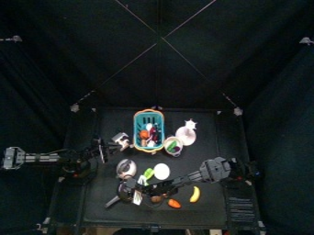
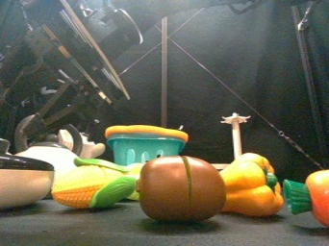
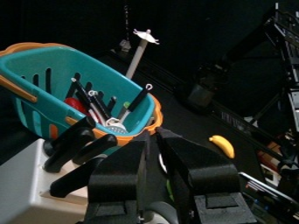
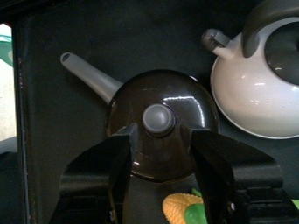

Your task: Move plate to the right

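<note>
Top view: the plate [image 1: 162,172] lies flat near the middle of the surface [image 1: 216,147], just beside a green toy piece [image 1: 147,174] and near a pale-rimmed bowl [image 1: 125,167]. The teal basket [image 1: 149,124] stands well behind it. No other view shows the plate with certainty.

Right wrist view: the right gripper [image 4: 160,140] stands wide and holds nothing. Its jaws straddle a dark round lidded object [image 4: 158,105], with a white teapot-like toy [image 4: 263,83] alongside.

Left wrist view: the left gripper [image 3: 153,150] stands partly apart, and nothing shows between its jaws. It faces the teal basket.

Handling, as a judgement: treat the plate as light, stiff and smooth, probably toy plastic. It is more likely to slip or skate than to break. Because it lies flat, you have only the rim to grip. Take hold at the edge facing away from the green toy piece, with one jaw over the lip and one under it. Close gently and lift a little before carrying. The crowded neighbours leave little room for a wide approach.
</note>
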Tool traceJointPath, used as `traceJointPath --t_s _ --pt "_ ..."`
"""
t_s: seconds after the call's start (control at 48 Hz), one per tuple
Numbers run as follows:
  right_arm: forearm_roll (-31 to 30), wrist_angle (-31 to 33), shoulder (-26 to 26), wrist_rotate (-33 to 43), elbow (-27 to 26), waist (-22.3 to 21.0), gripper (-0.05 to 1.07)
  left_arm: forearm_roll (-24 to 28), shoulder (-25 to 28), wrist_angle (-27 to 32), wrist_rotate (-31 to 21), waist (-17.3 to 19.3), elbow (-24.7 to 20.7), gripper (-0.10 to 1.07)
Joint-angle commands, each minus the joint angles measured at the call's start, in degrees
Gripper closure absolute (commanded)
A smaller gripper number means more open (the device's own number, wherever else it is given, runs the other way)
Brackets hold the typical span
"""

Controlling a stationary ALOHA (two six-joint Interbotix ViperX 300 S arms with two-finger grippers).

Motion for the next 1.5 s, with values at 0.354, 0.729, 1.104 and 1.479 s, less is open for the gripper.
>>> traceJointPath --t_s 0.354,0.729,1.104,1.479 --pt "-4.0 1.8 -10.2 -0.1 5.1 -0.4 0.22 6.9 0.1 7.9 0.2 -4.7 -1.7 0.37" --pt "-4.0 3.2 -15.4 -0.1 11.6 -0.4 0.22 9.1 -0.2 23.0 0.3 -11.8 -6.4 0.38" --pt "-5.6 4.5 -19.0 -0.1 17.9 -0.5 0.23 9.1 -0.2 25.1 0.4 -17.6 -6.1 0.38" --pt "-6.9 4.7 -19.7 0.3 20.1 -1.7 0.23 8.3 1.6 25.0 0.3 -16.5 -6.7 0.30"
